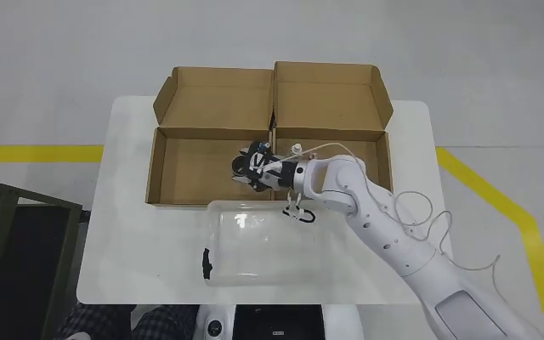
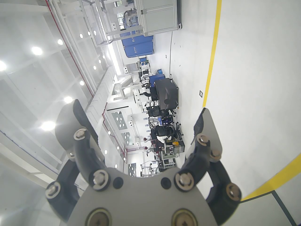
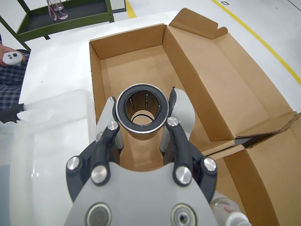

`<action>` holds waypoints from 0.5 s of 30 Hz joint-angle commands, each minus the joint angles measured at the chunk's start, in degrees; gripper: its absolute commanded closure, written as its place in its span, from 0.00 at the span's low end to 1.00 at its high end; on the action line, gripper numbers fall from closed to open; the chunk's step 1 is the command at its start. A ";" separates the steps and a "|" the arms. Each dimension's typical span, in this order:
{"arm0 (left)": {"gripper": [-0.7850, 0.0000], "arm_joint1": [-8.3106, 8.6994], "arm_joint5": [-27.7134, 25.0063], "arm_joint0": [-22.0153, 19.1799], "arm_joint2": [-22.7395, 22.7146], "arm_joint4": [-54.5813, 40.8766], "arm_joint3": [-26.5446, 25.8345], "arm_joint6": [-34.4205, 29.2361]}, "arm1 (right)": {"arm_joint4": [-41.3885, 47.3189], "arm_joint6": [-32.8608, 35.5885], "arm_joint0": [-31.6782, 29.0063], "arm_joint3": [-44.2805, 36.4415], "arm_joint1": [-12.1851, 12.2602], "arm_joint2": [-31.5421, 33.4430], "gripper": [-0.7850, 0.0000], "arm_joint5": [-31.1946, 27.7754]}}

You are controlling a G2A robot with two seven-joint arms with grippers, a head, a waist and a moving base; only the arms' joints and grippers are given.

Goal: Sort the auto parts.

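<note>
Right wrist view: right gripper point(image 3: 143, 99) is pinching a hollow, black-rimmed steel bearing point(image 3: 150, 104) over a brown cardboard box point(image 3: 141, 66); left gripper point(image 2: 141, 109) is hanging, fingers point(image 2: 209, 128) spread wide.

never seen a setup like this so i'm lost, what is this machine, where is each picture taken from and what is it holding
It is a two-armed robot sorting parts at a white table. The top view looks down from a camera above its arms. The other two pictures come from a camera on each wrist. On the table stand two open cardboard boxes and a clear plastic bin. The right gripper is shut on a round metal bearing sleeve, holding it above one box. The left gripper is open and empty, pointed off at the workshop floor.
</note>
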 commanded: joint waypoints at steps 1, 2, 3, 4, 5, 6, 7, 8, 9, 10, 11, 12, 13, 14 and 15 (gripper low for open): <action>0.00 0.00 0.00 0.00 0.00 0.00 0.00 0.00 | -0.29 0.34 0.57 1.44 -0.31 -0.64 1.00 0.00; 0.00 0.00 0.00 0.00 0.00 0.00 0.00 0.00 | 0.04 0.20 0.78 2.23 -0.50 -0.92 1.00 -0.12; 0.00 0.00 0.00 0.00 0.00 0.00 0.00 0.00 | -0.26 0.45 1.17 2.99 -0.67 -1.25 1.00 -0.15; 0.00 0.00 0.00 0.00 0.00 0.00 0.00 0.00 | -0.35 0.42 1.45 3.64 -0.85 -1.56 1.00 -0.14; 0.00 0.00 0.00 0.00 0.00 0.00 0.00 0.00 | -0.14 0.22 1.65 4.26 -1.04 -1.84 1.00 -0.28; 0.00 0.00 0.00 0.00 0.00 0.00 0.00 0.00 | -0.24 0.26 1.95 4.87 -1.21 -2.09 1.00 -0.30; 0.00 0.00 0.00 0.00 0.00 0.00 0.00 0.00 | -0.35 0.25 2.22 5.34 -1.38 -2.34 1.00 -0.32; 0.00 0.00 0.00 0.00 0.00 0.00 0.00 0.00 | -0.37 0.19 2.43 5.83 -1.54 -2.57 1.00 -0.42; 0.00 0.00 0.00 0.00 0.00 0.00 0.00 0.00 | -0.52 0.30 2.67 6.30 -1.68 -2.81 1.00 -0.53; 0.00 0.00 0.00 0.00 0.00 0.00 0.00 0.00 | -0.63 0.39 2.87 6.73 -1.83 -3.04 1.00 -0.57; 0.00 0.00 0.00 0.00 0.00 0.00 0.00 0.00 | -0.59 0.48 3.04 7.15 -1.98 -3.27 1.00 -0.75; 0.00 0.00 0.00 0.00 0.00 0.00 0.00 0.00 | -0.72 0.70 3.26 7.58 -2.11 -3.47 1.00 -0.88; 0.00 0.00 0.00 0.00 0.00 0.00 0.00 0.00 | -0.88 0.78 3.45 7.91 -2.24 -3.64 1.00 -0.86; 0.00 0.00 0.00 0.00 0.00 0.00 0.00 0.00 | -0.83 0.73 3.54 8.23 -2.37 -3.78 1.00 -0.97; 0.00 0.00 0.00 0.00 0.00 0.00 0.00 0.00 | -0.88 0.80 3.67 8.58 -2.48 -3.91 1.00 -1.12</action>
